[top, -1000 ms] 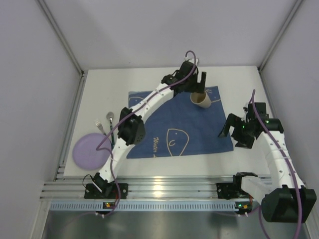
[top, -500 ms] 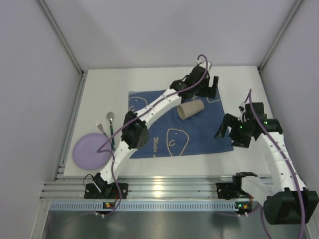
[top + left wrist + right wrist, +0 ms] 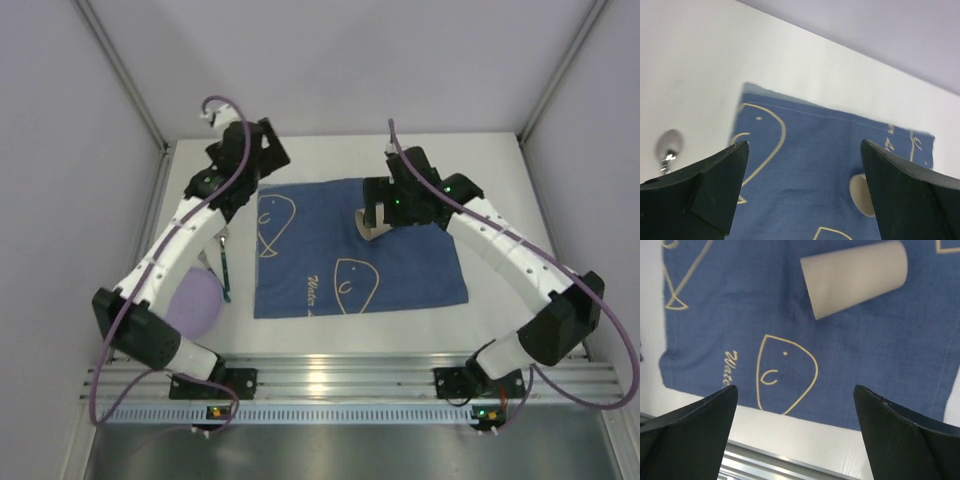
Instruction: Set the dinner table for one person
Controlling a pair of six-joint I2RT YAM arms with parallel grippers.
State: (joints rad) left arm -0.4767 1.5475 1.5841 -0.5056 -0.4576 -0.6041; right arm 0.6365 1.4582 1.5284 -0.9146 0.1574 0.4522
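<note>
Lavender plate [image 3: 195, 305] and spoon [image 3: 668, 145] are lying at left on the white dinner table [image 3: 480, 160]. The left gripper [image 3: 805, 150] is hovering, jaws spread, near the blue placemat [image 3: 350, 255]. The right gripper [image 3: 795, 390], likewise spread, is hanging above the toppled paper cup [image 3: 855, 277]. It should probably straddle the cup mid-body, then right it.

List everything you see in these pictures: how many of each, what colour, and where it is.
dinner table: one, matte white, under everything
placemat: one, dark blue with pale line drawings, middle of the table
cup: one, beige, lying on its side on the far part of the placemat
plate: one, lilac, near left of the table, partly hidden by the left arm
spoon: one, silver bowl, left of the placemat
rail: one, silver, along the near edge
left gripper: one, black, open, above the placemat's far left corner
right gripper: one, black, open, above the placemat beside the cup
</note>
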